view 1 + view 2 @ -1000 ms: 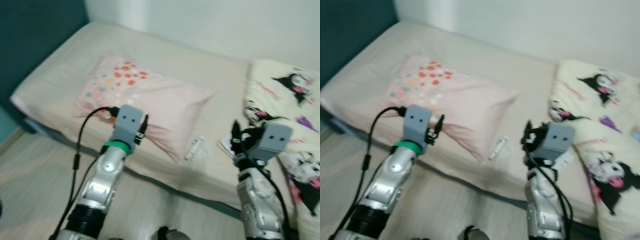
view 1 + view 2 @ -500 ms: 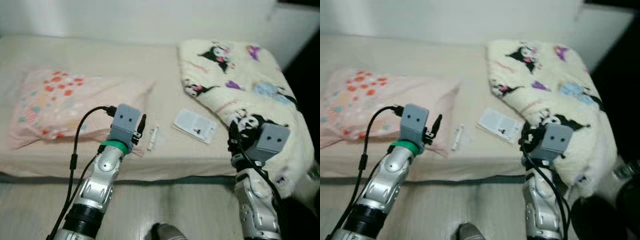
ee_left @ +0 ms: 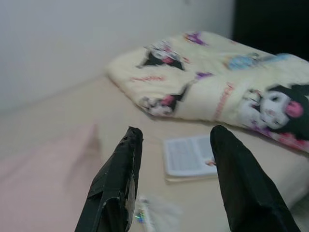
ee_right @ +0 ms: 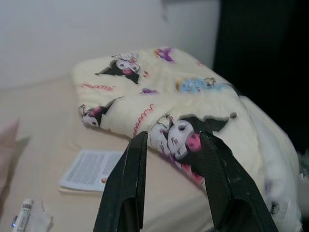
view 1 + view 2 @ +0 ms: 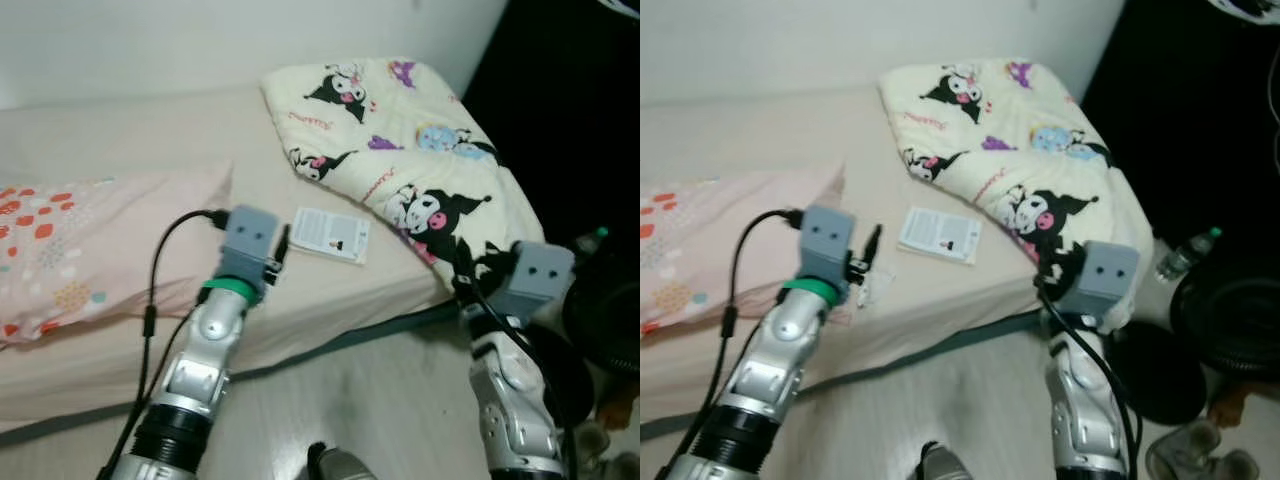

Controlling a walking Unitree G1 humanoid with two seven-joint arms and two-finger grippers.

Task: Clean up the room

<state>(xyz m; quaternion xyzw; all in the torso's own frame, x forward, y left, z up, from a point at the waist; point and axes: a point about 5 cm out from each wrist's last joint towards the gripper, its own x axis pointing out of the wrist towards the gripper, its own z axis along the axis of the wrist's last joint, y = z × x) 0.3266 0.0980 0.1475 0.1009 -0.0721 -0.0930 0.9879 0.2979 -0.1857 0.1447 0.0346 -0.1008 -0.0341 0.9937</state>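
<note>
Booklet (image 5: pixel 331 234) mid-bed, near blanket (image 5: pixel 400 150) | thin, light, floppy (pinch an edge) | left gripper (image 3: pixel 176 181) open, empty | right gripper (image 4: pixel 171 181) open, empty

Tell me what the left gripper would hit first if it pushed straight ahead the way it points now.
Most likely the white booklet lying flat on the bed: in the left wrist view it sits between the open jaws of the left gripper. Depth is unclear; the cartoon blanket lies just beyond it.
</note>
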